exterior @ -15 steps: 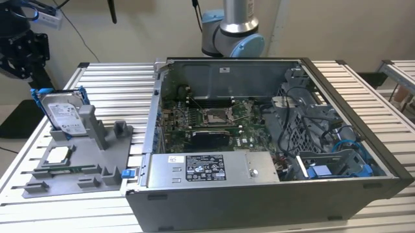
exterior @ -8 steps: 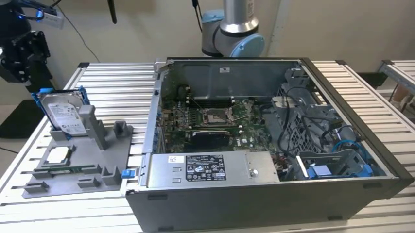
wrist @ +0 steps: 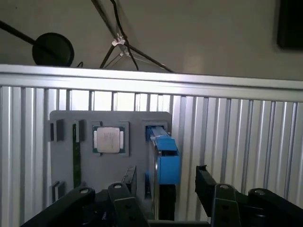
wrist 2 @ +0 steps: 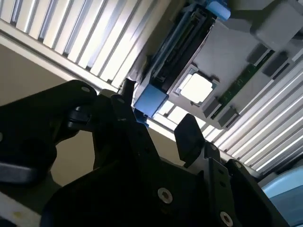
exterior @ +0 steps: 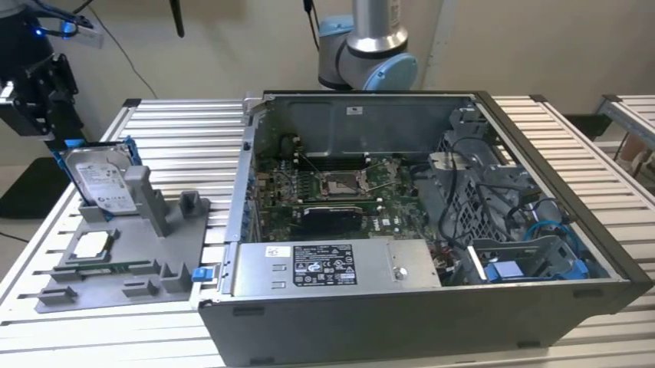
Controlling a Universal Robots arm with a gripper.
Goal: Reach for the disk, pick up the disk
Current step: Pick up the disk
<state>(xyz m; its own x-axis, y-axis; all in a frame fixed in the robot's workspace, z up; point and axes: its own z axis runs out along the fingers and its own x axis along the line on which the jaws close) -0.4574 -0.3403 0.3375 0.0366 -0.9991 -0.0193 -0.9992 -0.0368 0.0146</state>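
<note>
Just below end effector (wrist: pixel 165 172): disk (exterior: pixel 100 180).

The disk (exterior: pixel 92 160) is dull silver metal with a white paper label (exterior: pixel 106 188); its bracket (wrist: pixel 166 163) is smooth blue plastic. The tray (exterior: pixel 153 249) is matt grey plastic, the table (exterior: pixel 578 138) ribbed bare metal, the chip (wrist: pixel 108 140) bright and smooth, and the gripper (wrist: pixel 165 176) matt black.
</note>
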